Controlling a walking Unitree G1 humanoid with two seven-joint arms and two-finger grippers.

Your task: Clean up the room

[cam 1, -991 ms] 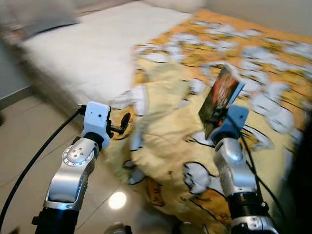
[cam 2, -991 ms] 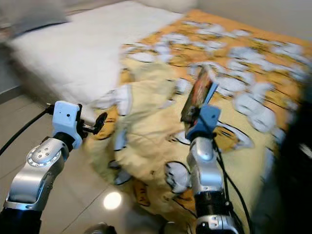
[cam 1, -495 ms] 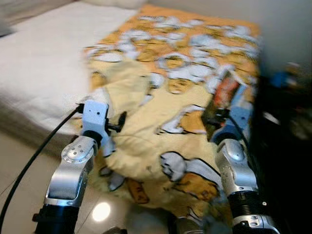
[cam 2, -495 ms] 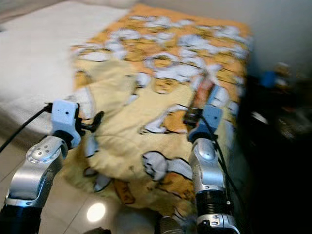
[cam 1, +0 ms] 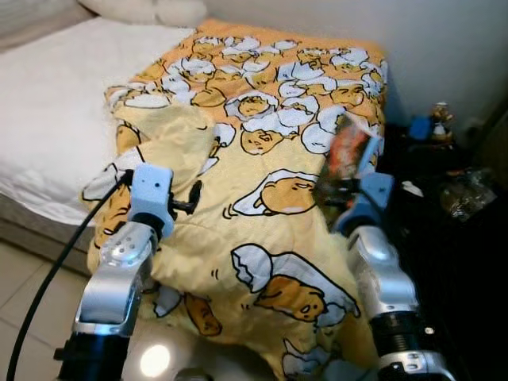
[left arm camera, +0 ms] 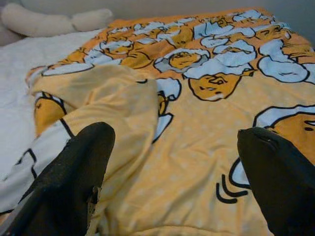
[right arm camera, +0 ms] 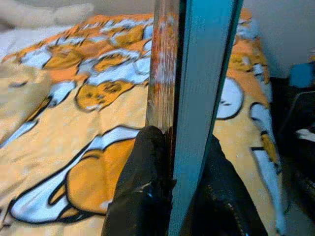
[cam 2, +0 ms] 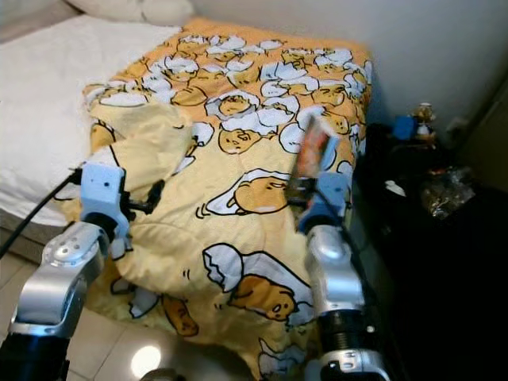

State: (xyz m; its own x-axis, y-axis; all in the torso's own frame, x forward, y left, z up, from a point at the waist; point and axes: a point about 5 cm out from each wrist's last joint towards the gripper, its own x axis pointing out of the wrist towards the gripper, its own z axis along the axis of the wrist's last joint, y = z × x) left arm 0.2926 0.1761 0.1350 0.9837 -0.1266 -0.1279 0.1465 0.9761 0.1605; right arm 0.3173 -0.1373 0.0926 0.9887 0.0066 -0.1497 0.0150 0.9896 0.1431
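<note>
The right gripper (cam 1: 343, 187) is clamped on the lower edge of a book (cam 1: 350, 155), its two black fingers (right arm camera: 142, 182) pressed against the covers on either side. The book stands upright, spine toward the wrist camera, which probably keeps it from sagging or slipping while it is carried. It hangs above the far right edge of the bed, over the yellow blanket (cam 1: 270, 143) printed with egg characters.

The left gripper (cam 1: 193, 199) holds nothing; its fingers (left arm camera: 81, 169) are spread wide apart, and it hovers over a rumpled fold of the blanket near the bed's foot.

Beyond the blanket lies bare white mattress (cam 1: 55, 103) with pillows (cam 1: 139, 9) at the head. Just to the right of the bed is a dark side table (cam 1: 444, 182) with small clutter, among it a figurine (cam 1: 440, 121). That table looks like a likely place for the book, though I cannot say where it belongs.
</note>
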